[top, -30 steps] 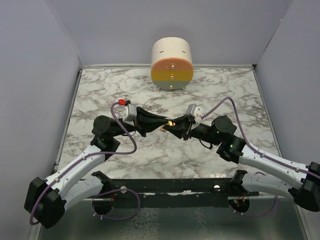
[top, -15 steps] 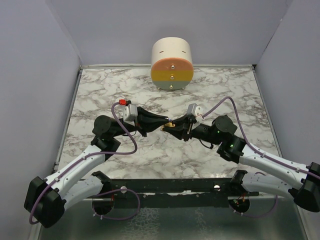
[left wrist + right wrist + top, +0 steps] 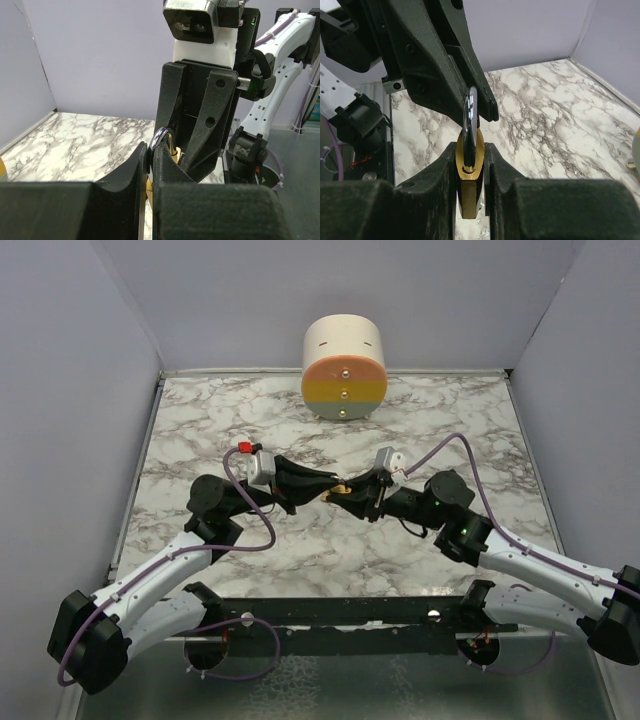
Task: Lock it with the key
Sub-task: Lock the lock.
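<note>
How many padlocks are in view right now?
1. The padlock hangs above the middle of the table, its brass body clamped in the right end effector and its shackle pinched by the left end effector. The arms could hide another.

left arm [image 3: 165, 570] elbow slid slightly nearer and rightward, left pincer [image 3: 318, 483] nudged a touch closer to the right pincer [image 3: 352, 496], brass padlock [image 3: 340, 487] between them shifted a hair rightward
</note>
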Motion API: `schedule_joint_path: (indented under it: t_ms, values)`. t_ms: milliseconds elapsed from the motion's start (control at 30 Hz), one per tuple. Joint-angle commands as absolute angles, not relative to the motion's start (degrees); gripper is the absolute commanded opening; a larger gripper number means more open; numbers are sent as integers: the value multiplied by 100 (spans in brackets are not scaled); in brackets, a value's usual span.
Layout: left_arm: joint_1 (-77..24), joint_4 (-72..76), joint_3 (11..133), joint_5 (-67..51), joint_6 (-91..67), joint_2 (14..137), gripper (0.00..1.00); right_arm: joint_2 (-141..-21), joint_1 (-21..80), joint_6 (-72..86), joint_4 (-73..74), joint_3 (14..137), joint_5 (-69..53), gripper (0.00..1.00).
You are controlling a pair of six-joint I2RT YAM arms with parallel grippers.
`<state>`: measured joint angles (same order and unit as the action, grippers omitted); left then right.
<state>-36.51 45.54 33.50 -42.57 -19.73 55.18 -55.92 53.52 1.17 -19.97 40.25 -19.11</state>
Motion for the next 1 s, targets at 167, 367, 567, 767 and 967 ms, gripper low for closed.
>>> schedule_joint_path:
  t_ms: [167,367,567,767,967]
  values:
    - [-4006,2733,2368,-4010,-2319,5894,0,-5236,5576,-529,-4162,5057,-2207,2]
    - [-4099,2725,2311,-3838,-2368,5900,0,-5277,5574,-722,-4210,5253,-2123,2]
    - [-4223,2707,2296,-3797,-2364,6063,0,-5307,5577,-977,-4067,5538,-2013,2]
    - [-4511,2681,2242,-3674,-2363,6346,0,-5390,5580,-1140,-3991,5789,-1965,2]
    - [-4925,2681,2236,-3473,-2274,6732,0,-5502,5579,-1214,-3942,5973,-1915,2]
